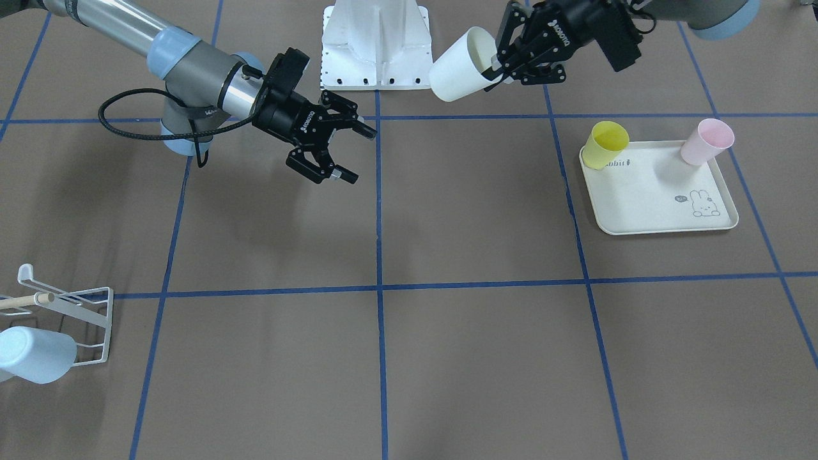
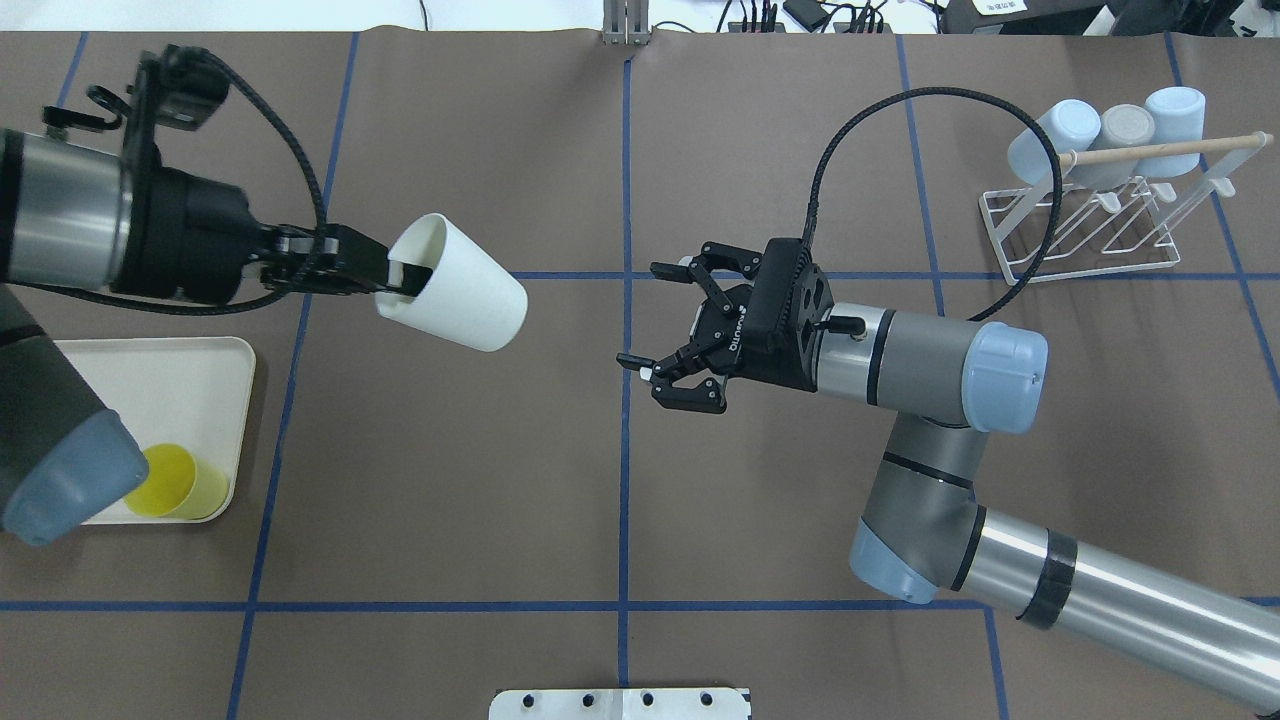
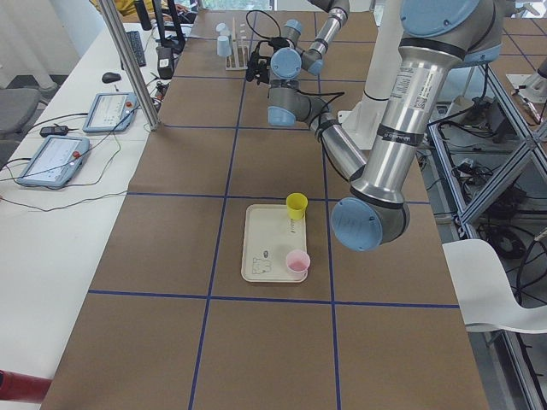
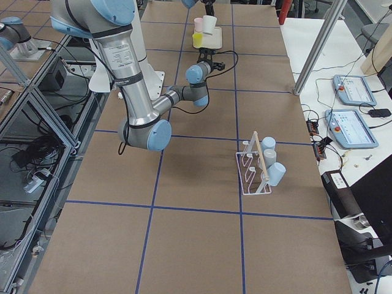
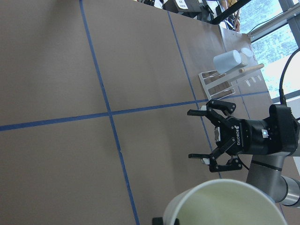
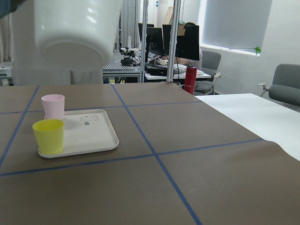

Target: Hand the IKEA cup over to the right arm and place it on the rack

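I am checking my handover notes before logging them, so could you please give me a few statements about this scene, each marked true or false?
1. The left gripper holds the white cup by its rim, off the table. True.
2. The right gripper is shut on the white cup. False: it is open, empty and apart from the cup.
3. The yellow cup and the pink cup stand on the rabbit tray. True.
4. The wire rack holds nothing. False: it holds three cups.
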Controlling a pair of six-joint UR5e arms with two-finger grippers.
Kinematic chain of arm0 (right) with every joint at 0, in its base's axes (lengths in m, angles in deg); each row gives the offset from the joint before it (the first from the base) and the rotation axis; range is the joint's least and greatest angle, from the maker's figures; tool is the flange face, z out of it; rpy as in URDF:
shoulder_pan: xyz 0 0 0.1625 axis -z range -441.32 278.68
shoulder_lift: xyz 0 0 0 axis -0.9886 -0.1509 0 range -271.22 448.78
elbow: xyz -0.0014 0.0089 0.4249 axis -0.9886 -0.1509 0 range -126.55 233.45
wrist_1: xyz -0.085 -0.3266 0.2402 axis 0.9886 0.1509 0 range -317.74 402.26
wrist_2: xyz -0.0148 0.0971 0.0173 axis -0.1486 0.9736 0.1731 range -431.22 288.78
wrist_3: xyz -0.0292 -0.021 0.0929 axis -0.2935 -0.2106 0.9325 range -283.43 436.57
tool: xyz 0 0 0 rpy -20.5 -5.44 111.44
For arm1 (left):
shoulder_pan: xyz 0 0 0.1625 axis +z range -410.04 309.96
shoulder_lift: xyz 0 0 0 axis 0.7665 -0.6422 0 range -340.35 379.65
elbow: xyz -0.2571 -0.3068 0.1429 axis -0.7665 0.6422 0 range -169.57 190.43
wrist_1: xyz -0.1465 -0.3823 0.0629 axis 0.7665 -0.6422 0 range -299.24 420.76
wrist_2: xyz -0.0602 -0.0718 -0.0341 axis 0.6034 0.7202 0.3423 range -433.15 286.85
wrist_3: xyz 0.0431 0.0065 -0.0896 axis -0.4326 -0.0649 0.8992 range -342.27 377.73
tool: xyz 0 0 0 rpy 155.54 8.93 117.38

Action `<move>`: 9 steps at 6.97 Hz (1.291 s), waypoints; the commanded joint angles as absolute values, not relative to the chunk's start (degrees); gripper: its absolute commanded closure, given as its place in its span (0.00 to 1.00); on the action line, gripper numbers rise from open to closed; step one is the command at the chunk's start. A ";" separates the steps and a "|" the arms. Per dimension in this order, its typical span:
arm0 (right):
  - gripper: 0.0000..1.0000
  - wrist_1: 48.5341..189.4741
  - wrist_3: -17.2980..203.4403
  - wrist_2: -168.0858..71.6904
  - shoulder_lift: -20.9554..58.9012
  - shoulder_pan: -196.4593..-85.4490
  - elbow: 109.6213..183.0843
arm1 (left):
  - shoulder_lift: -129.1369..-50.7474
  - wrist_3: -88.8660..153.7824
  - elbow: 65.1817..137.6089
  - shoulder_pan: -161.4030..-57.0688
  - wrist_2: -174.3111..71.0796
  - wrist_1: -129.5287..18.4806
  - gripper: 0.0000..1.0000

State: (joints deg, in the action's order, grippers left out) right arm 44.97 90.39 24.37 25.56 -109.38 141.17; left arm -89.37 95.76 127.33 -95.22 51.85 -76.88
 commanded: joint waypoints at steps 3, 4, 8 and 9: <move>0.01 43.22 89.93 22.03 26.47 -106.20 141.42 | -93.11 97.53 123.80 -90.21 45.51 -76.71 1.00; 0.01 43.22 89.93 22.12 26.47 -106.02 141.42 | -93.11 97.62 123.54 -88.73 42.81 -76.62 1.00; 0.01 41.91 89.93 22.12 26.38 -105.40 141.77 | -93.11 97.80 122.22 -85.73 38.74 -76.62 1.00; 0.01 41.91 89.84 22.12 26.38 -105.40 141.78 | -93.11 97.80 122.22 -84.85 37.60 -76.70 1.00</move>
